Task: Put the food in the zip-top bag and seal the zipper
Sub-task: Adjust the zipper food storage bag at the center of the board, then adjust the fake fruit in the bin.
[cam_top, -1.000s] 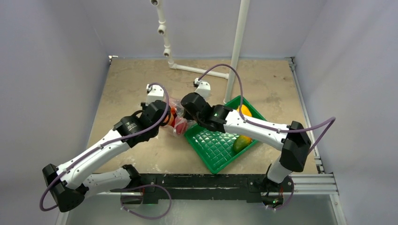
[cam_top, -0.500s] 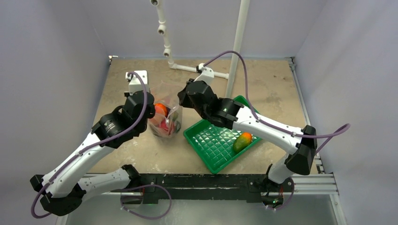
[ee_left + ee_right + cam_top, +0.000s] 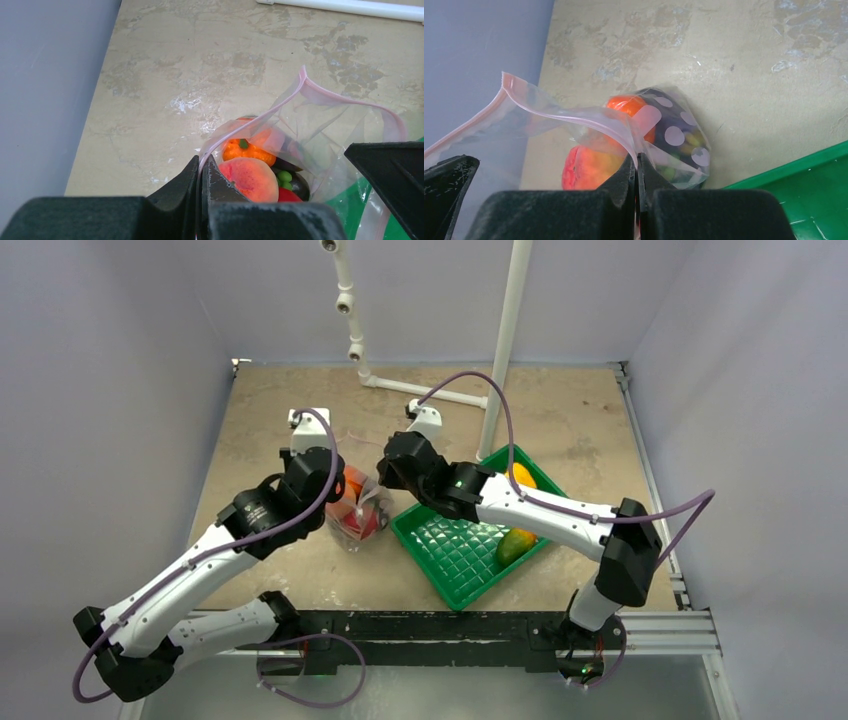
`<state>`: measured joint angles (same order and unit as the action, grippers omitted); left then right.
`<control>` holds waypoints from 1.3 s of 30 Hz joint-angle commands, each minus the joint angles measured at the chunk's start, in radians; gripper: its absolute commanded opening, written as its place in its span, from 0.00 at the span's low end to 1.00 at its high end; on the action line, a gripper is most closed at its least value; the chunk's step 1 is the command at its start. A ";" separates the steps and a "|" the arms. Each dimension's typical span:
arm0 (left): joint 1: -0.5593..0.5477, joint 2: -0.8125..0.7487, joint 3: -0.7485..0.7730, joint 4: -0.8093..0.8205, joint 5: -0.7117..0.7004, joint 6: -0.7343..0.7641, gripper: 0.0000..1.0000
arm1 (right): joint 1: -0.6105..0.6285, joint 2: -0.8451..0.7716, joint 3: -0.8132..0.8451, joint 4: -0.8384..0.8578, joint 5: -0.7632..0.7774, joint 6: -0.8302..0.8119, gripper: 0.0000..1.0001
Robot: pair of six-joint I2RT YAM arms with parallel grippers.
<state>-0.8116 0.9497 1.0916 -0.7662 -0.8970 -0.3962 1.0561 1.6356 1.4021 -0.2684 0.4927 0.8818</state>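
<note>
The zip-top bag (image 3: 357, 518) hangs upright between my two grippers, left of the tray. My left gripper (image 3: 202, 164) is shut on the left end of the bag's mouth, and my right gripper (image 3: 638, 161) is shut on the right end. The pink zipper (image 3: 345, 99) loops open between them. Inside the bag lies food: a peach (image 3: 251, 178), an orange fruit (image 3: 244, 150), a dark polka-dotted pouch (image 3: 674, 131) and a red tomato (image 3: 288, 196). A green-orange mango (image 3: 515, 544) and a yellow-orange piece (image 3: 522, 475) lie in the tray.
The green ribbed tray (image 3: 455, 550) sits at an angle right of the bag. A white upright pole (image 3: 505, 350) and a white pipe (image 3: 420, 388) stand at the back. Grey walls close in both sides.
Both grippers have come nearer and closer together with the bag, so its mouth is narrower than half a second ago. A second ago they were closer still.
</note>
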 commanded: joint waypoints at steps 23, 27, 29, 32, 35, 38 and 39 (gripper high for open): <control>0.012 -0.094 -0.135 0.163 0.146 0.077 0.00 | -0.004 -0.201 -0.036 -0.264 0.158 0.119 0.62; 0.013 -0.093 -0.136 0.160 0.154 0.077 0.00 | -0.044 -0.215 -0.068 -0.357 0.204 0.157 0.66; 0.012 -0.098 -0.137 0.163 0.165 0.078 0.00 | -0.079 -0.221 -0.092 -0.385 0.213 0.163 0.67; 0.012 -0.105 -0.141 0.168 0.181 0.081 0.00 | -0.134 -0.232 -0.140 -0.397 0.217 0.147 0.67; 0.012 -0.109 -0.143 0.171 0.188 0.083 0.00 | -0.179 -0.240 -0.185 -0.391 0.212 0.123 0.67; 0.013 -0.112 -0.143 0.172 0.193 0.085 0.00 | -0.210 -0.235 -0.214 -0.393 0.189 0.112 0.69; 0.013 -0.113 -0.143 0.171 0.194 0.085 0.00 | -0.215 -0.232 -0.224 -0.394 0.180 0.112 0.69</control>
<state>-0.8051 0.8524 0.9524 -0.6296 -0.7197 -0.3260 0.8612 1.4326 1.2022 -0.6426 0.6636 1.0054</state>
